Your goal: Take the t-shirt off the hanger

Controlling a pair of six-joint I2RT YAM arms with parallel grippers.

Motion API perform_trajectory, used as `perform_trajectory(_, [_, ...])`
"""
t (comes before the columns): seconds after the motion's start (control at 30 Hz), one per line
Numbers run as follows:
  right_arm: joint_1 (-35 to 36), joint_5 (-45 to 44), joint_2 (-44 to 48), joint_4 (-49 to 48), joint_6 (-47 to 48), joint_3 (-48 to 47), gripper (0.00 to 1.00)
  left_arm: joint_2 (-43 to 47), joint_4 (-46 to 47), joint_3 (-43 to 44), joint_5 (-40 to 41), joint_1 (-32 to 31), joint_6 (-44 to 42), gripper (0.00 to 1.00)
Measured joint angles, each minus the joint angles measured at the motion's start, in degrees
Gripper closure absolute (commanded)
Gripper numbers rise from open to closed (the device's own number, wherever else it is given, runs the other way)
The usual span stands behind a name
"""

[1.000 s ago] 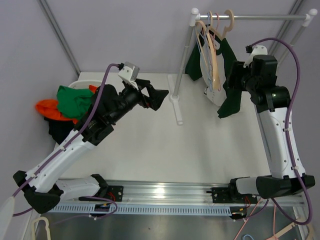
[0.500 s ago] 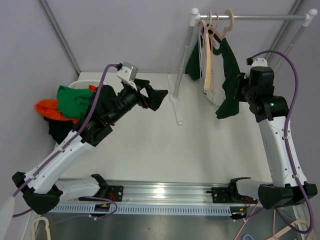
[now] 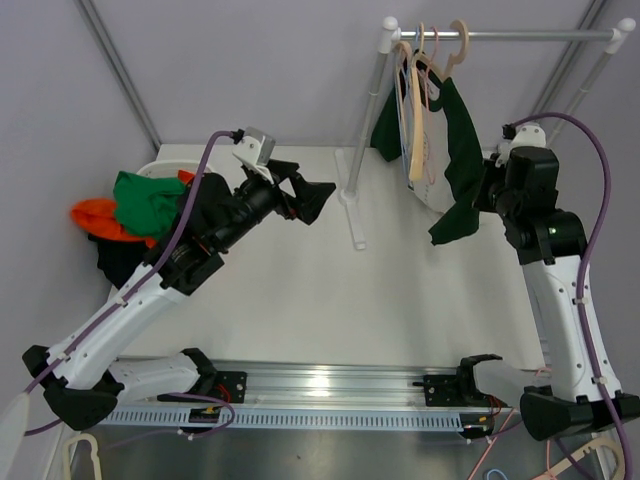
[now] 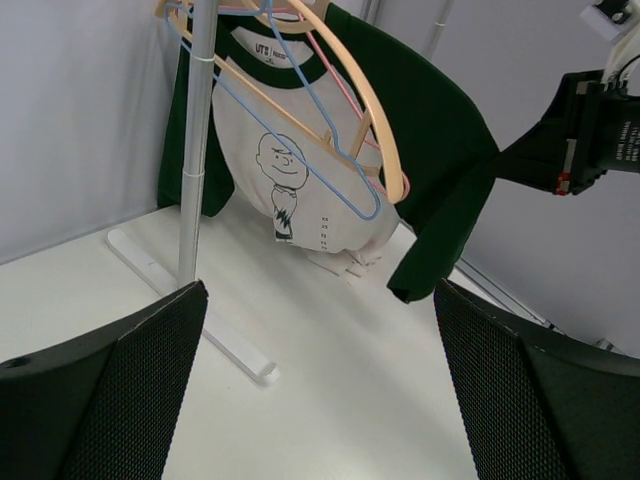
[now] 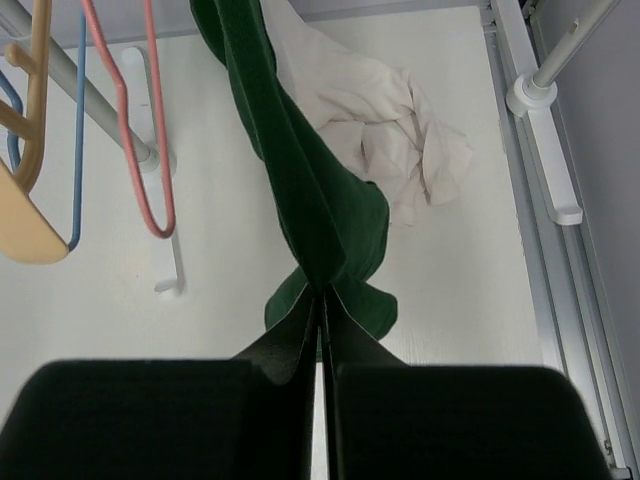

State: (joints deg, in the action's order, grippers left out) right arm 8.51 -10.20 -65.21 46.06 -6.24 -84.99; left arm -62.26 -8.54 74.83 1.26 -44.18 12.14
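Pale grey walls enclose a matte white table point(image 3: 300, 290). At its far right stands a rack point(image 3: 520, 35), a shiny metal rail on white tubular posts with flat feet. From the rail hang two wooden hangers point(image 4: 383, 140) and two thin wire ones, blue point(image 4: 335, 185) and pink point(image 5: 155, 150).

The t-shirt point(image 4: 300, 180) hangs among them; which hanger carries it cannot be told. It is soft cotton with a white body, a cartoon boy printed on the chest, and dark green sleeves and collar band. Its white hem lies bunched in loose folds on the table below.

The right gripper point(image 5: 320, 330) has its flat black fingers pressed together partway along one green sleeve, which runs as a twisted, drawn-out band from the shirt to the pinch and hangs free below it.

The left gripper point(image 3: 310, 188) hovers over the middle of the table, well apart from the rack, its mesh-textured black fingers spread wide and holding nothing.

At the far left a rumpled heap of clothes point(image 3: 140, 205), green, orange and black, sits at the table's edge.
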Motion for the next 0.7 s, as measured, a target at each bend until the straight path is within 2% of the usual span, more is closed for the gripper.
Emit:
perform_trajectory(0.33, [1.03, -0.57, 9.64, 2.60, -4.33, 5.97, 1.00, 0.13, 0.24, -0.44, -0.09, -0.98, 0.37, 0.01])
perform_trajectory(0.7, [3.45, -3.87, 12.07, 8.57, -8.81, 10.95, 1.00, 1.16, 0.33, -1.33, -0.15, -1.46, 0.42, 0.01])
